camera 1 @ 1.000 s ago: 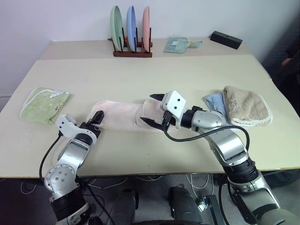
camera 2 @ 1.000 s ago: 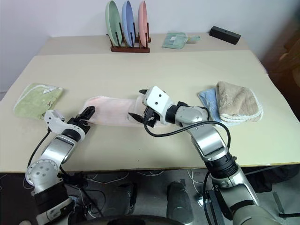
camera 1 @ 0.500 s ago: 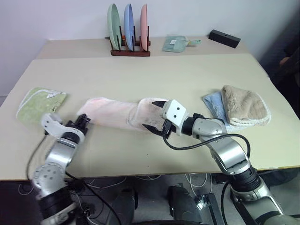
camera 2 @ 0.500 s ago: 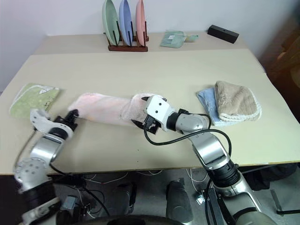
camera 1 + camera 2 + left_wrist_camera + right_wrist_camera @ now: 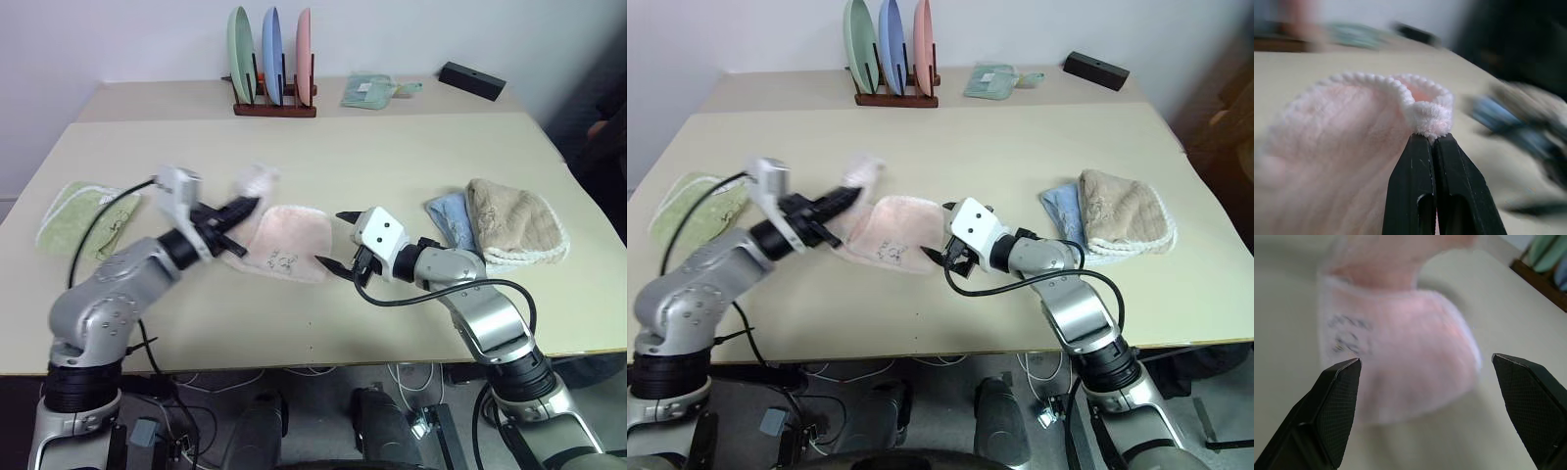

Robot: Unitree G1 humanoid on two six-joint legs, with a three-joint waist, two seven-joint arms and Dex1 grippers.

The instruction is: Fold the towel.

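The pale pink towel (image 5: 287,240) lies near the table's middle, its right half flat with a dark printed mark showing. My left gripper (image 5: 245,206) is shut on the towel's left corner (image 5: 1427,117) and holds it lifted above the table, over the flat part. My right gripper (image 5: 338,240) stands open just right of the towel's right edge, with nothing between its fingers (image 5: 1334,401). The towel (image 5: 1400,367) lies just ahead of those fingers.
A light green folded cloth (image 5: 83,217) lies at the left. Beige (image 5: 514,220) and light blue (image 5: 451,215) cloths lie at the right. At the back stand a plate rack (image 5: 274,73), a green dustpan-like tool and a black box (image 5: 472,80).
My left gripper shut on the towel's left end, then lifted it and carried it right over the rest. My right gripper drew back to the right, off the towel.
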